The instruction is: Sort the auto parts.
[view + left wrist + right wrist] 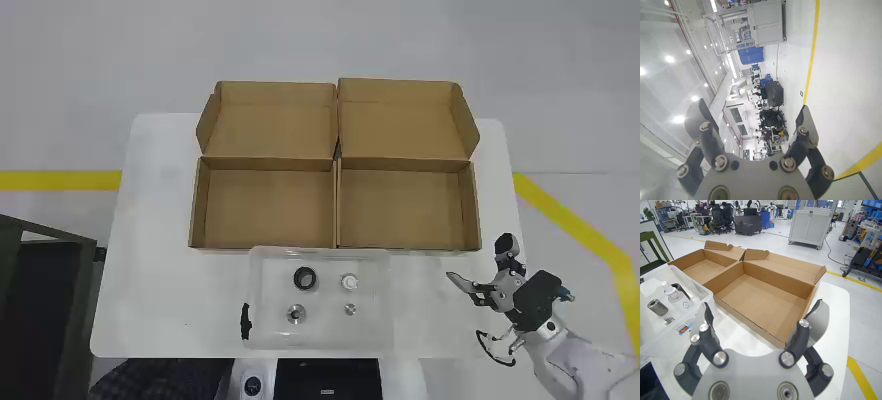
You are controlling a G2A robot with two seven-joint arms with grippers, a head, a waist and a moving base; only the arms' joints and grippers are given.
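A clear plastic bin point(262, 262) at the table's front middle holds a black ring point(305, 278), a white bottle point(349, 281), a metal cylinder point(297, 316) and a small metal piece point(350, 309). Behind it stand two open cardboard boxes, the left box point(262, 208) and the right box point(402, 208), both bare inside. My right gripper point(468, 310) hovers open over the table's front right corner, to the right of the bin, holding nothing. In its wrist view the right gripper point(762, 303) faces the right box point(757, 294), with the bottle point(671, 292) and cylinder point(657, 307) off to the side. My left gripper point(753, 106) is open, away from the table, and points into the room.
A small black part point(244, 320) lies on the white table point(150, 250) just left of the bin. A dark green cart point(40, 300) stands beside the table's left edge. Both box lids point(400, 120) lie folded back toward the far edge.
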